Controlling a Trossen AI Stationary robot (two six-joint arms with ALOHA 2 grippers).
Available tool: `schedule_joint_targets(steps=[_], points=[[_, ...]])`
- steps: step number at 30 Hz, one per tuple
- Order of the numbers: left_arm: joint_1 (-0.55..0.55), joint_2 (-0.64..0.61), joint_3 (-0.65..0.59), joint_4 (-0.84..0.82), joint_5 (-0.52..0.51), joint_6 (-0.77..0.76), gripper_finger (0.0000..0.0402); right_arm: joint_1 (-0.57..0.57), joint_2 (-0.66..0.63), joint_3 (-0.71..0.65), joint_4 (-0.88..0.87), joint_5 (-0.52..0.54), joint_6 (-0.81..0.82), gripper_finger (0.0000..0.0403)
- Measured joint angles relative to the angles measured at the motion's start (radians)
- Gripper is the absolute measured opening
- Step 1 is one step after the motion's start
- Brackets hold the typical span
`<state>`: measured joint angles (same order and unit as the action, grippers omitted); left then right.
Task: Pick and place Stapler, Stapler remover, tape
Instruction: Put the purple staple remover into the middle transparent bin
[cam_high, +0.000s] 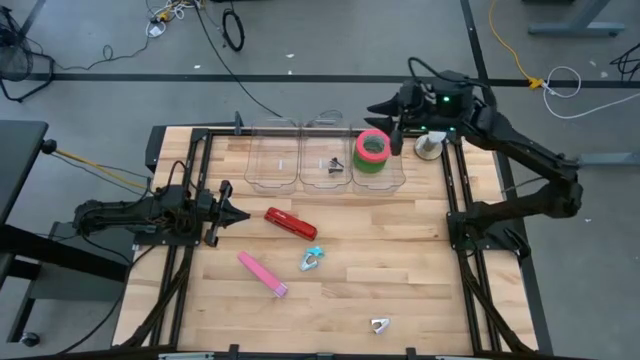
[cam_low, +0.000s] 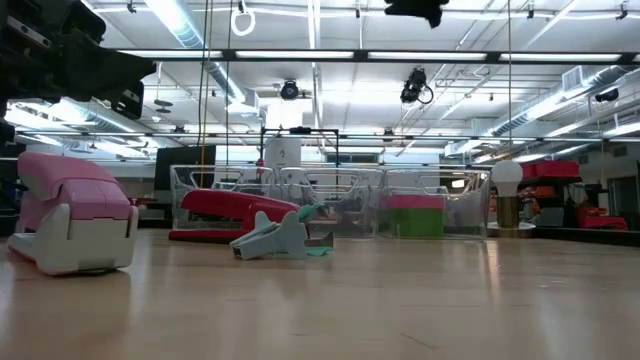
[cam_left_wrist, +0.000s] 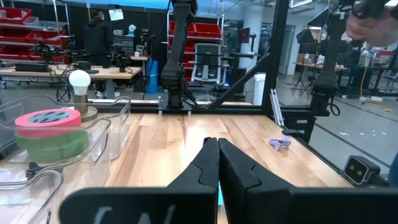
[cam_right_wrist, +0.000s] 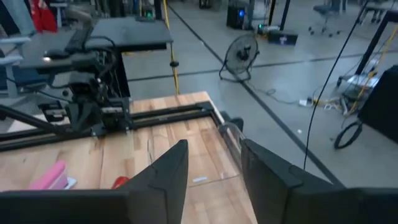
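Up top in the right bin (cam_high: 380, 180) your two tapes (cam_high: 372, 148) sit stacked under the empty, open right gripper (cam_high: 392, 125), while the red stapler (cam_high: 290, 222), pink stapler (cam_high: 262, 273) and stapler remover (cam_high: 311, 260) wait beside the closed, empty left gripper (cam_high: 238, 214).

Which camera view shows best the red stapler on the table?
The high view shows the red stapler best: its whole length lies bare on the wood near the shut left gripper. The low view shows it side-on, partly behind a teal staple remover. The right wrist view shows only a red bit; the left wrist view shows none.
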<state>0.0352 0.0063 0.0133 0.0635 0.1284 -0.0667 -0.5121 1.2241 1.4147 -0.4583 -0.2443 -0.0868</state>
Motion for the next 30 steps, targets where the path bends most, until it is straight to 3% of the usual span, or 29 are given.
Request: schedule_joint_targets(steps=[17,30], points=[[0.000,0.000,0.000,0.000,0.000,0.000,0.0003,0.000,-0.121,0.000,-0.010,-0.008,0.004,0.0142],[0.000,0.000,0.000,0.000,0.000,0.000,0.0003,0.000,-0.123,0.000,-0.019,-0.038,0.004,0.0036]])
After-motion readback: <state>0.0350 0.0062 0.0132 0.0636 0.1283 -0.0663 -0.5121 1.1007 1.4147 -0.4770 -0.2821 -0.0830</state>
